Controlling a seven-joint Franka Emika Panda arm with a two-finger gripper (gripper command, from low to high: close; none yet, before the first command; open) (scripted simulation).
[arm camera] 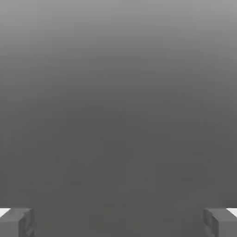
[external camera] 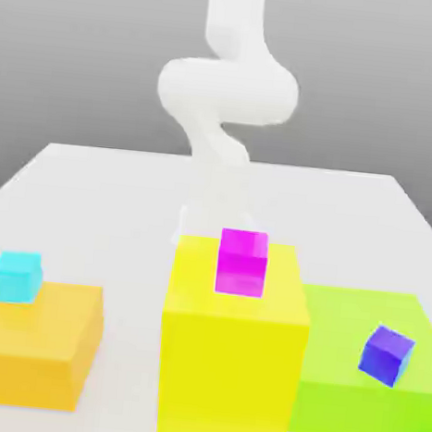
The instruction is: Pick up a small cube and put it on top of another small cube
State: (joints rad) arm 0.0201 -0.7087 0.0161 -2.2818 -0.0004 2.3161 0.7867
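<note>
At nine o'clock of the yellow block (external camera: 230,351), a small cyan cube (external camera: 16,276) rests on the orange block (external camera: 33,341), raised and free to grasp. My gripper (arm camera: 118,222) is spread wide, holding nothing, ready to straddle it; my arm (external camera: 226,100) rises at twelve o'clock.

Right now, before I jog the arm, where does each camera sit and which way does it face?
Exterior view: off the arm, raised above the table's near edge, facing the white arm across the tall yellow block carrying the magenta cube, the orange block carrying the small glossy cyan cube, and the green block carrying the blue-violet cube.
Hand view: on the hand, facing plain grey; the gripper has its fingertips wide apart.
Shared: only the robot itself.
</note>
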